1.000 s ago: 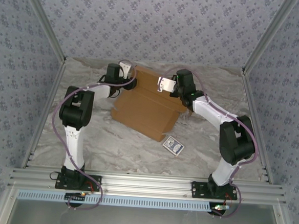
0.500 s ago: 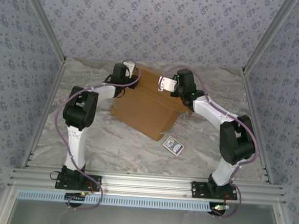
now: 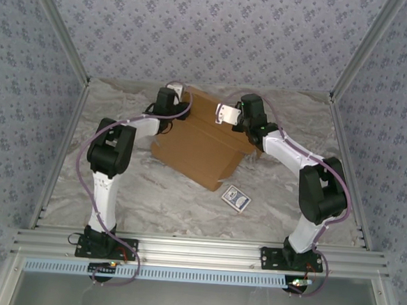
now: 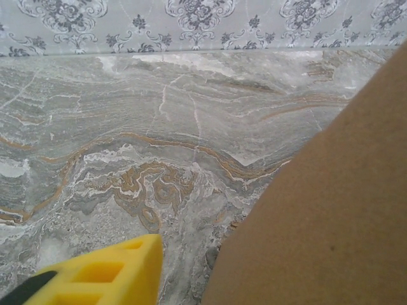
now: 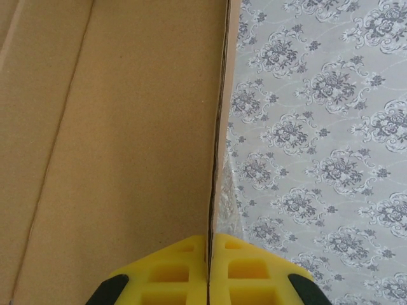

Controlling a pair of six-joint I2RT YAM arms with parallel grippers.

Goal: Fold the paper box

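R gripper (image 5: 208, 254) is clenched on an edge of the paper box (image 5: 127, 127), w/ the panel running ahead from its tips. L gripper (image 3: 180, 110): partly open; box lies just beside its finger (image 4: 102, 276). Best: R holds firm, L pushes the flap slowly along crease.

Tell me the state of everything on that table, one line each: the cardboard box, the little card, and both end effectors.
paper box: partly folded, not yet closed up.
right end effector: shut on a panel edge of the paper box.
left end effector: at the box's far left corner; partly open.
blue card: lying flat on the table beside the box's near corner, untouched.
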